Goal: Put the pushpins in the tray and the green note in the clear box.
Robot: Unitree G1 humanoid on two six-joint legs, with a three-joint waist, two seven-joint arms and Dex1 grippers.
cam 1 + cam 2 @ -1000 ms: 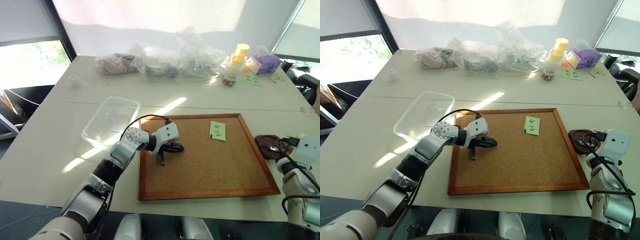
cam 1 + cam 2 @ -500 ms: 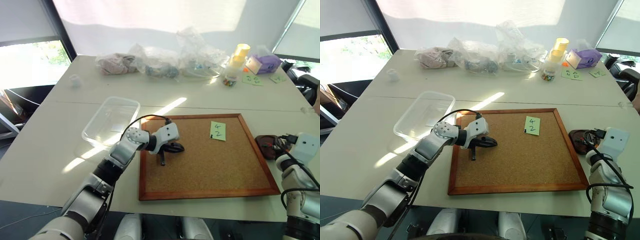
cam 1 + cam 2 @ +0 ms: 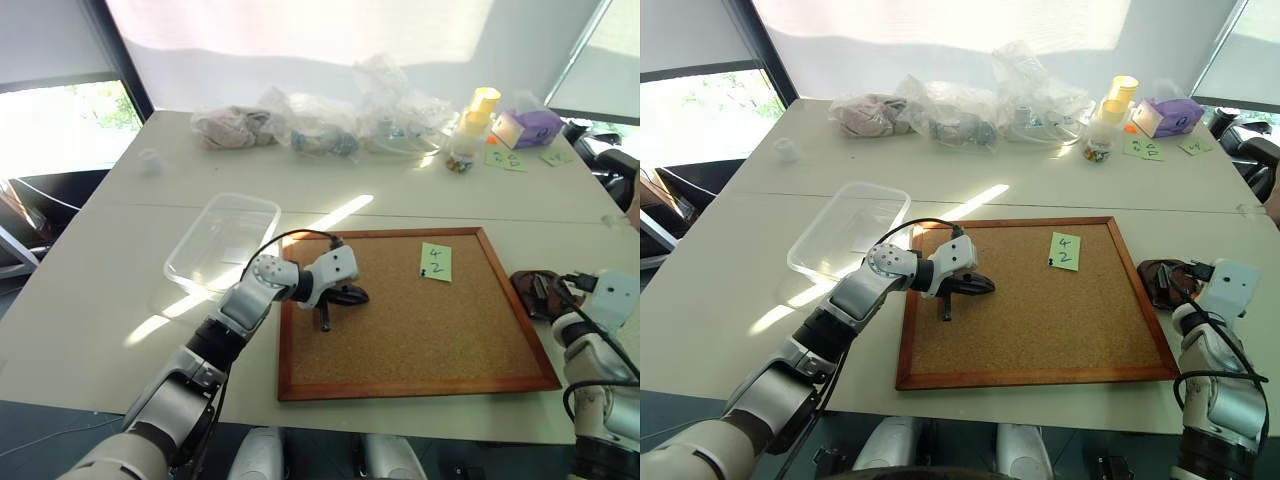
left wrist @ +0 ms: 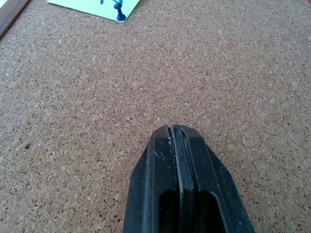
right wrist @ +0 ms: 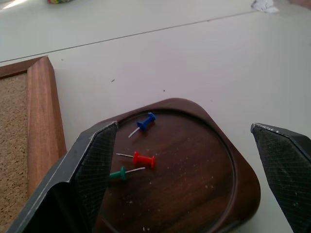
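Observation:
The green note (image 3: 435, 261), marked "4" over "2", lies on the cork board (image 3: 420, 340), with a blue pushpin (image 4: 118, 12) stuck through one lower corner. My left gripper (image 3: 358, 296) is shut and empty, hovering just over the board's left half, apart from the note. At the right, the dark brown tray (image 5: 218, 194) holds three loose pushpins: blue (image 5: 144, 122), red (image 5: 143, 159) and green (image 5: 119, 173). My right gripper (image 5: 183, 126) is open over the tray, one finger on each side, holding nothing. The clear box (image 3: 222, 241) stands empty left of the board.
Soft clear plastic bags (image 3: 320, 130) lie along the table's far side. Stacked yellow cups (image 3: 476, 110), a purple box (image 3: 530, 127) and other green notes (image 3: 506, 158) sit at the back right. A small white cup (image 3: 150, 162) stands at the far left.
My right gripper has gone from shut to wide open over the tray. The left arm has not moved.

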